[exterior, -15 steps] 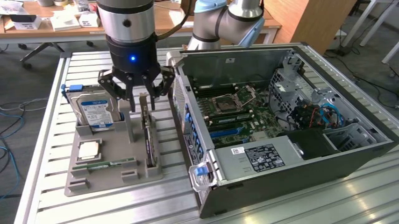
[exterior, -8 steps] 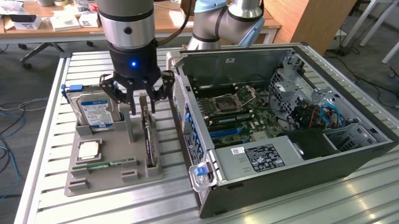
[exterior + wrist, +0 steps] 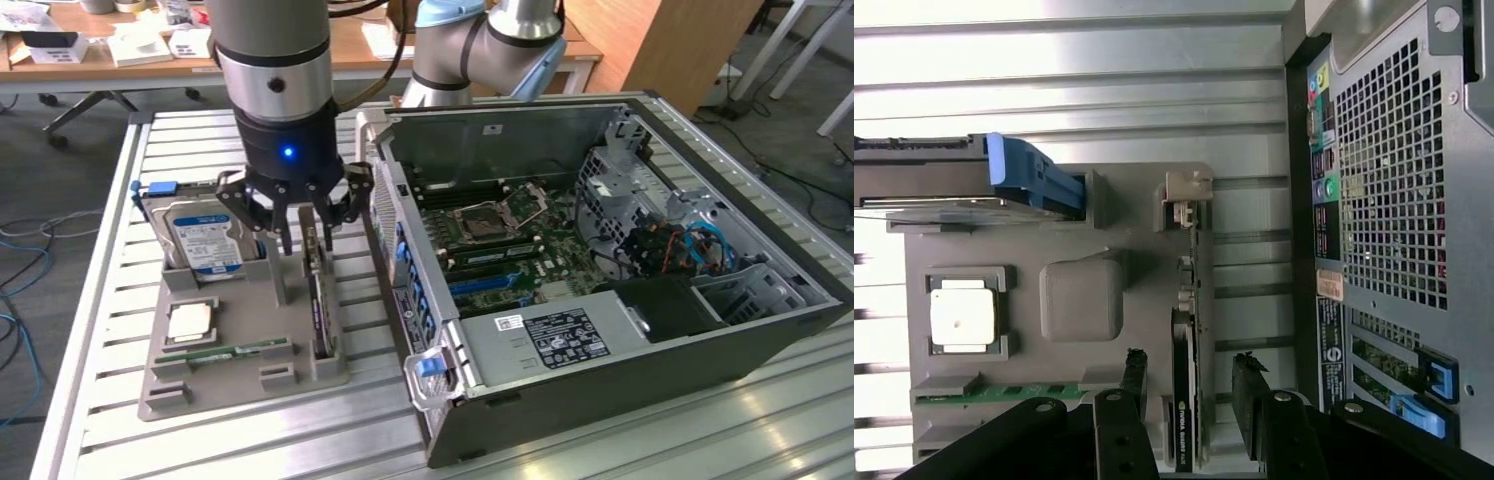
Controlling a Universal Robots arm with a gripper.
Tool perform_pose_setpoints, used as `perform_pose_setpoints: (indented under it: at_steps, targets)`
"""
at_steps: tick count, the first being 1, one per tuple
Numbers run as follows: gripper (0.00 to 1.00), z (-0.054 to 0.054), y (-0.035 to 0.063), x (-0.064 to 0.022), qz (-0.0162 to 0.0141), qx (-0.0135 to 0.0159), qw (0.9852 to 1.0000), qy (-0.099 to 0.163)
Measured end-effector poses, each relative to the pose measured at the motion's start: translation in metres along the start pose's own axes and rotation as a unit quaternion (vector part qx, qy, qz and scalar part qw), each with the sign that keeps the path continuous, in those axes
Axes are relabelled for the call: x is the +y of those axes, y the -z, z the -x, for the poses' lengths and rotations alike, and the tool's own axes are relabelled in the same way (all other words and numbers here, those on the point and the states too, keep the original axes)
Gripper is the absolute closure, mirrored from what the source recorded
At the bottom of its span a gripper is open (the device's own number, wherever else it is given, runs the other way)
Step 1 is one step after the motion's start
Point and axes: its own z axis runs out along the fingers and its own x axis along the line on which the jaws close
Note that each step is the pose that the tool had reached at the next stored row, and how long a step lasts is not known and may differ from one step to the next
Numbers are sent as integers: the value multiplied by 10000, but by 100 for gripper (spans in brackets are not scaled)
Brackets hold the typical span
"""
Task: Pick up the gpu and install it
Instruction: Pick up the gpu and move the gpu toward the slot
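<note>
The desk (image 3: 94, 420) is a slatted metal top, its pale ribs running across it. Two things lie directly on it: a grey parts holder (image 3: 220, 388) toward the exterior view's left, and a computer case (image 3: 601, 400) lying open on its side toward the right. They sit close together, with a narrow strip of slats between.

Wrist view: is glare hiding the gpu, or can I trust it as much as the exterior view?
Wrist view: glare whitens the bare table slats, but the gpu reads dark and plain between the fingers of the open end effector. Exterior view: even light, soft shadows, no glare on the card.
</note>
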Motion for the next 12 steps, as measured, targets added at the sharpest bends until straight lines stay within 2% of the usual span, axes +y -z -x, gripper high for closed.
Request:
perform_pose_setpoints:
  at_steps: [12]
  targets:
    - [53, -1, -17, -1, 0, 0, 10000, 0]
